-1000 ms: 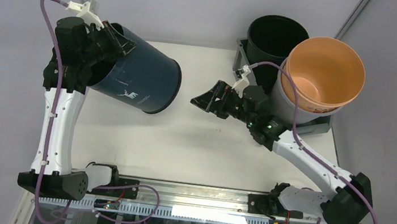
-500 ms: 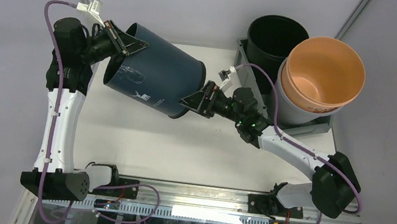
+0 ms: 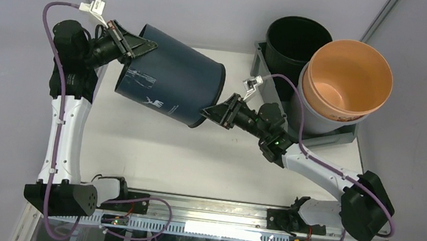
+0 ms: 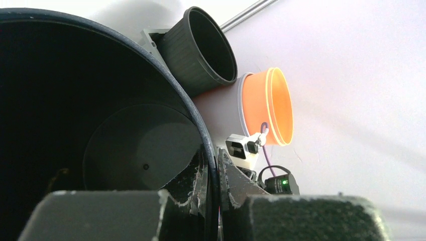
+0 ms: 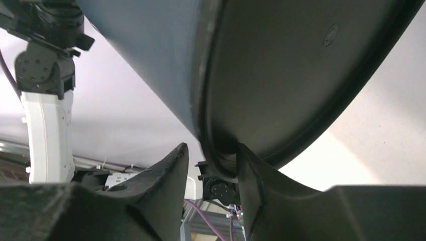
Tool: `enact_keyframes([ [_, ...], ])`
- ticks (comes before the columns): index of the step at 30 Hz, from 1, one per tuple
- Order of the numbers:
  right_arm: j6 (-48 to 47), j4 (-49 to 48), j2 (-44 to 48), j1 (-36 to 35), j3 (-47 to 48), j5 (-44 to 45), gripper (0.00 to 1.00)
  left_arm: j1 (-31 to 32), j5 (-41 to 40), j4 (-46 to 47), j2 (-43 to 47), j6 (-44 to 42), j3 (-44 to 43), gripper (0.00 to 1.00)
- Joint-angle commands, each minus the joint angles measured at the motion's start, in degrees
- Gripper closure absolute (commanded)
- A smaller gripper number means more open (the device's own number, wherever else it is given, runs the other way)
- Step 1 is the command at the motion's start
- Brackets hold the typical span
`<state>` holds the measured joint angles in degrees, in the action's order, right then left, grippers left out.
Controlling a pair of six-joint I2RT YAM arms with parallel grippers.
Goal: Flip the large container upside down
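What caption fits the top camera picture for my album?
Left gripper holds a big dark blue round plastic bucket sideways over the white table, right gripper closing on its bottom edge.

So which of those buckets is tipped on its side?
The dark blue bucket, gripped at the rim by the left pincer, with the right pincer closing on its bottom edge. The black bucket and orange bucket stand upright, mouths up.

The left arm [image 3: 65, 133] rises from its base and bends at the wrist toward the right. The left gripper [image 3: 134, 44] is clamped on the rim of the dark blue container [image 3: 170, 81], with one finger inside and one outside. The right arm [image 3: 316, 165] reaches low to the left, and the right gripper [image 3: 217, 112] has its fingers [image 5: 166, 175] on both sides of the container's bottom edge; whether they press it I cannot tell.
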<state>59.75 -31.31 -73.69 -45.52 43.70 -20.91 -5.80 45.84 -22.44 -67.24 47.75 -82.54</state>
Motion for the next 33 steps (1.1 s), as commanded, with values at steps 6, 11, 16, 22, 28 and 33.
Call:
enact_keyframes([
  [6, -1.35, -6.41, 2.49, -1.15, 4.52, -0.43, 1.0, -1.31, 4.98, 16.28, 2.69, 9.08, 4.87, 1.0],
  [11, -2.05, -1.99, 5.66, -2.24, 3.98, 7.6, 1.0, -1.81, 3.78, 14.28, 1.64, 7.1, 7.73, 1.0],
  [16, -2.33, 13.24, 8.14, -2.91, 10.02, 7.6, 1.0, -1.99, 0.52, 10.16, 1.34, 1.42, 11.0, 0.55],
  [22, -14.68, 27.74, 5.86, -4.35, 19.97, 20.72, 1.0, -1.99, -0.94, 7.95, 1.42, -1.55, 13.33, 0.17],
  [28, -18.62, 38.62, 1.97, -4.95, 28.09, 24.9, 1.0, -1.93, -2.69, 2.63, 1.12, -6.24, 12.08, 0.06],
  [33, -23.22, 46.29, 0.18, -6.0, 34.03, 29.53, 1.0, -1.94, -8.41, -4.32, 0.39, -12.29, 8.49, 0.01],
])
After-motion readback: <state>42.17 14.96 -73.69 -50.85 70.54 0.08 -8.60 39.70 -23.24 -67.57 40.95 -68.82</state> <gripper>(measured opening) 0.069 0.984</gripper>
